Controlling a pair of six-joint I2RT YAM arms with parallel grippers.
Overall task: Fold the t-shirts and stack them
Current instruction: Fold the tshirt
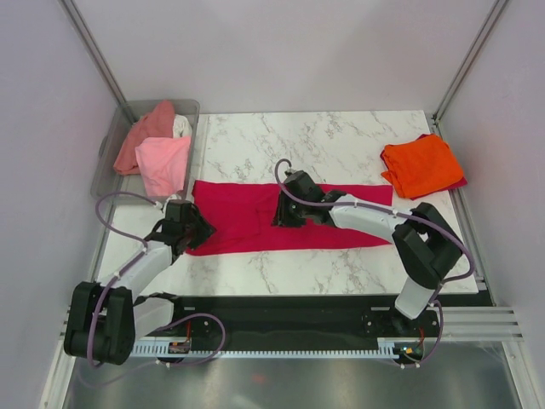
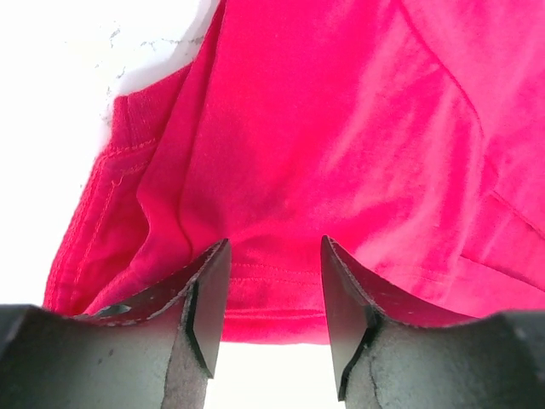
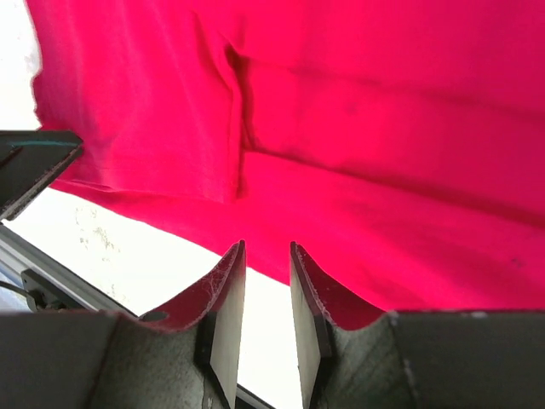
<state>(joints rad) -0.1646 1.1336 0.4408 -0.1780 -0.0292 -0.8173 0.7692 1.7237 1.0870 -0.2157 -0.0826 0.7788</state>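
The crimson t-shirt (image 1: pixel 341 226) lies flat on the marble table (image 1: pixel 341 145) as a long strip running left to right. My left gripper (image 1: pixel 194 228) is at its left end. In the left wrist view the jaws (image 2: pixel 274 256) stand open, with the shirt's stitched hem (image 2: pixel 272 290) lying between the fingertips. My right gripper (image 1: pixel 285 211) is over the middle of the strip. In the right wrist view (image 3: pixel 266 256) its jaws stand a narrow gap apart with nothing between them, at the near edge of the shirt (image 3: pixel 383 128). A folded orange t-shirt (image 1: pixel 421 164) lies at the back right.
A clear grey bin (image 1: pixel 104 166) at the back left holds a salmon shirt (image 1: pixel 145 132), a light pink shirt (image 1: pixel 163 164) and a white one (image 1: pixel 182 126). A dark red cloth edge (image 1: pixel 461 181) shows under the orange shirt. Frame posts stand at both back corners.
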